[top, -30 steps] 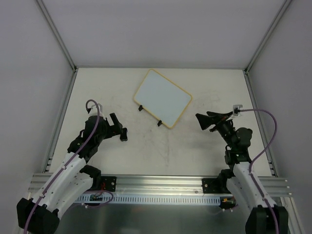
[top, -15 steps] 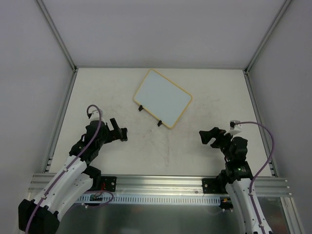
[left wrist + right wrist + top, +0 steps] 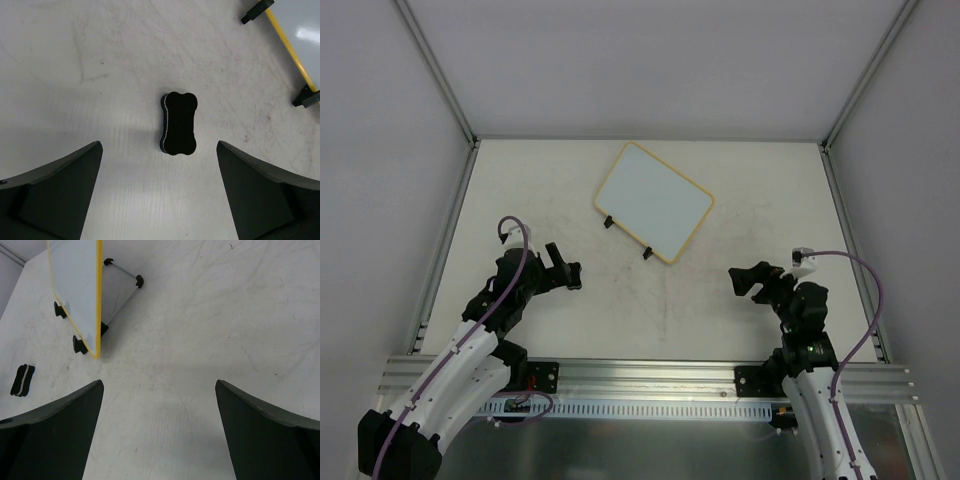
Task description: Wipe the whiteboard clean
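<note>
Whiteboard (image 3: 653, 201) beyond low, folded left arm (image 3: 465, 348)

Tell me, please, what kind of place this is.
Probably a laboratory robot cell: plain white walls on aluminium posts enclose the table, which carries a small whiteboard and a black eraser.

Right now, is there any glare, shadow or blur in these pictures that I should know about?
Left wrist view: a bright glare patch on the whiteboard, the eraser sharp, a faint shadow beside it. Right wrist view: the whiteboard shades the table beside it. Top view: even light.
</note>
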Controlling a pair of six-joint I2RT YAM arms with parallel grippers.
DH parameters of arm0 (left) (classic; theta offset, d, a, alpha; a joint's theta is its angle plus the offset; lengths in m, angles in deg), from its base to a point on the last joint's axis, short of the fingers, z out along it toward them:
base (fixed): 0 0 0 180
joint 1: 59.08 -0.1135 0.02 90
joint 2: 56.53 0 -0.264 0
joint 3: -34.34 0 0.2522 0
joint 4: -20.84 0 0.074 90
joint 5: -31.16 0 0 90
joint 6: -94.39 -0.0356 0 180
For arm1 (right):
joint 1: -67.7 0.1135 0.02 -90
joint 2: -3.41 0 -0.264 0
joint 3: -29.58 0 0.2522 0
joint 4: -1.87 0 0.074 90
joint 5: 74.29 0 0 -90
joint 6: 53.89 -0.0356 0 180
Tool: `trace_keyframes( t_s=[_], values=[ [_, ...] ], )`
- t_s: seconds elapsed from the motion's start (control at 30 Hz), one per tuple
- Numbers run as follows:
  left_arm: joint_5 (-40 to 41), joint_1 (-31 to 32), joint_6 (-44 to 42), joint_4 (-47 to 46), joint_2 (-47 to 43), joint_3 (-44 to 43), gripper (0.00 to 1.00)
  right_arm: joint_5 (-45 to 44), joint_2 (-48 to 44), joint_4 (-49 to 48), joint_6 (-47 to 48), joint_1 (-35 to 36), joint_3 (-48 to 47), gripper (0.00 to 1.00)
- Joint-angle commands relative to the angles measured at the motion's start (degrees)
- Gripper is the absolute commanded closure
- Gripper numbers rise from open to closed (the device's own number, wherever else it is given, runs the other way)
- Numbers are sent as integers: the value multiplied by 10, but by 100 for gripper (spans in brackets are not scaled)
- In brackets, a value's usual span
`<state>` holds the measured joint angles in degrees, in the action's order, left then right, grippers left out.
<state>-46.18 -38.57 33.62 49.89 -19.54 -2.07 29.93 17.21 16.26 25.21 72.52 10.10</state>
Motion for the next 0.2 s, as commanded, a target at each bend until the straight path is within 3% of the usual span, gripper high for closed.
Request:
trace_keyframes(
  t_s=[0.0, 0.17],
  values=[
    [5, -5, 1, -17, -5, 1, 1, 0, 4, -26, -2, 3, 1, 1],
    [4, -5, 1, -18, -4, 1, 1, 10, -5, -33, -1, 3, 7, 1]
  ],
)
